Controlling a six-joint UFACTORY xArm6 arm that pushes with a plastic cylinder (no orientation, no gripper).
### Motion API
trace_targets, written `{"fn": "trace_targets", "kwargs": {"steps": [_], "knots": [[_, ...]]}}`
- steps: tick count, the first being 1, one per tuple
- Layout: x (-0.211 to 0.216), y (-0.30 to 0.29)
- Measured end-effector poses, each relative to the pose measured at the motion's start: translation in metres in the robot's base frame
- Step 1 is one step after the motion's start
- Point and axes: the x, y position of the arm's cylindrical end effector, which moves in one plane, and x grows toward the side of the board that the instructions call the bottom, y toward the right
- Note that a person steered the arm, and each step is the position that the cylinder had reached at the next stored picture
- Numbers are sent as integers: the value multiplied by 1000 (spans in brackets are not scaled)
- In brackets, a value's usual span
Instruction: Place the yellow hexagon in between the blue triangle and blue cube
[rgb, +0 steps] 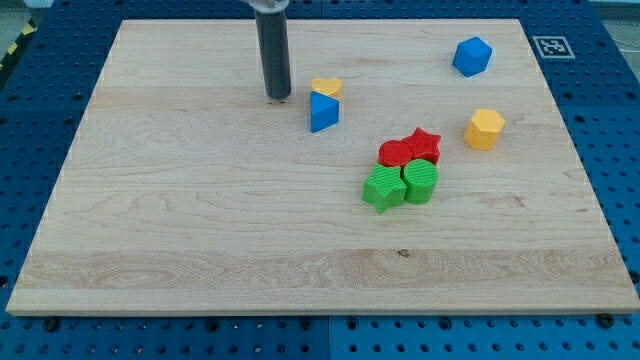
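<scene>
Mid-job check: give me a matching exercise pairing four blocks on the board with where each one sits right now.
Things:
1. blue cube
2. yellow hexagon
3. blue triangle
4. green star-shaped block

Places:
A. touching the yellow heart-shaped block, just right of my tip
B. lowest in the central cluster, beside the green cylinder
C. near the view's top right
D. alone, right of the red star-shaped block

Pairs: 1-C, 2-D, 3-A, 4-B

Tabletop (200, 220): pale wood, visible grain, matt, smooth. Rod: dark, slight sheen, metal-looking; my tip (279, 96) same finish. Yellow hexagon (484, 129), blue triangle (323, 111), blue cube (472, 56): matt, plastic-looking. Green blocks (400, 185) and red blocks (410, 150): plain, smooth-looking tops. Surround: blue perforated panel (610, 120), painted look.
</scene>
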Motion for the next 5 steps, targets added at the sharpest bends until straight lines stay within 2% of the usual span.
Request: {"fn": "trace_targets", "kwargs": {"steps": [1,2,3,5], "knots": [[-45,53],[-31,146],[25,192],[48,334]]}}
